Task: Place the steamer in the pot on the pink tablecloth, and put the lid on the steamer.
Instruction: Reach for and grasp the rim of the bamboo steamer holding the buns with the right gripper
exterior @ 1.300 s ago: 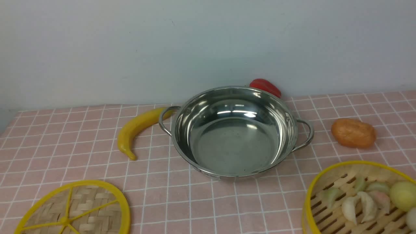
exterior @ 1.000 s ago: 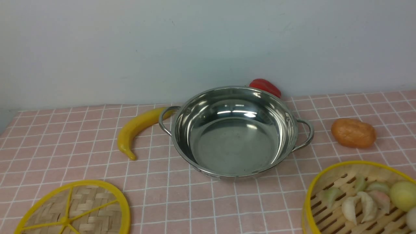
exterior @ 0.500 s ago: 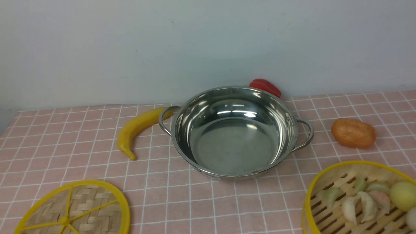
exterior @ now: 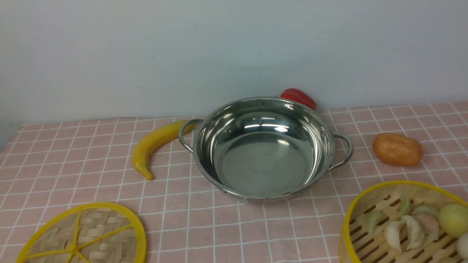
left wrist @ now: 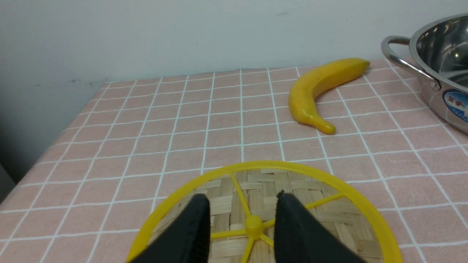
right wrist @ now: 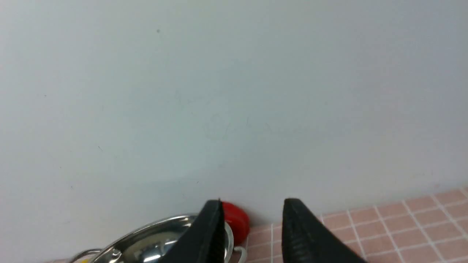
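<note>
- Broadly, the pink tablecloth (exterior: 91, 157) covers the whole table up to the pale wall.
- The pot (exterior: 263, 160) stands mid-cloth, hollow and upright.
- The steamer (exterior: 365, 244) sits near right, well apart from the pot, with dumplings (exterior: 402, 228) inside.
- The lid (exterior: 91, 233) lies flat, near left.
- A banana (exterior: 155, 144) lies by the pot's left handle.
- An orange lump (exterior: 397, 149) rests beyond the steamer, right of the pot.
- A red pepper (exterior: 299, 98) peeks from behind the pot.
- The left gripper (left wrist: 241, 197) points forward, short of the lid, jaws apart and empty.
- The right gripper (right wrist: 253, 202) faces the wall, jaws apart, empty.
</note>
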Action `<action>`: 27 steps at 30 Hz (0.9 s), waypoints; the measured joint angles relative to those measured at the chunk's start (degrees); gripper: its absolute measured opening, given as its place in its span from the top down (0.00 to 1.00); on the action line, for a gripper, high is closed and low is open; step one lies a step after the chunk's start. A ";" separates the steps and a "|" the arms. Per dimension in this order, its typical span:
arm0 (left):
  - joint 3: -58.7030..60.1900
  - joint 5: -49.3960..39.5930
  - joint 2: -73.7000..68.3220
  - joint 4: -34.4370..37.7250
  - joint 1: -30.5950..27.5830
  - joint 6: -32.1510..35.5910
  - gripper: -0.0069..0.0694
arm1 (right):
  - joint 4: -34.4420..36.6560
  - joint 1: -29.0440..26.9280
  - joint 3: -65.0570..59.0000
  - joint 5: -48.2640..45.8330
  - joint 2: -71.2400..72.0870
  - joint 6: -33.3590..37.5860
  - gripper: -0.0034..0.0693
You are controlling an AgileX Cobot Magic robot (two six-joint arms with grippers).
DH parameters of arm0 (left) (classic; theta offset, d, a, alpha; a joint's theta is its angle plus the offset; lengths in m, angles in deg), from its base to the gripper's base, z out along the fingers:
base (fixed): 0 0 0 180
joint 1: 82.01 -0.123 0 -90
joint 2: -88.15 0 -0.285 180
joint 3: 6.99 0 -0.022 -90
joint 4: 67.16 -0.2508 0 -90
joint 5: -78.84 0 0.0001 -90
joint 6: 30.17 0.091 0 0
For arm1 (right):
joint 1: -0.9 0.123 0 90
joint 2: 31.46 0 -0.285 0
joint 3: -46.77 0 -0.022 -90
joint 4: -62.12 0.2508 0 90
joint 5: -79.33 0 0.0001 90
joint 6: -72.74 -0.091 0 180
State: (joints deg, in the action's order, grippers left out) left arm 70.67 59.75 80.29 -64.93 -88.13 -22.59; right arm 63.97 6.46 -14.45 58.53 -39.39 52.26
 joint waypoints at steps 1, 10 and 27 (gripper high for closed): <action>0.00 0.00 0.00 0.00 0.00 0.00 0.59 | 0.04 0.00 2.15 -1.65 0.02 1.63 0.62; 0.00 0.00 0.00 -0.05 0.00 0.00 0.59 | 7.12 0.00 8.43 -12.15 0.14 4.24 0.62; 0.00 0.00 0.00 -0.05 0.00 0.00 0.59 | 21.22 0.00 19.27 -35.37 -8.36 25.97 0.62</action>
State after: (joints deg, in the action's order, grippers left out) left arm 70.67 59.75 80.29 -64.97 -88.13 -22.59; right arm 85.19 6.46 4.82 23.16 -47.75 78.23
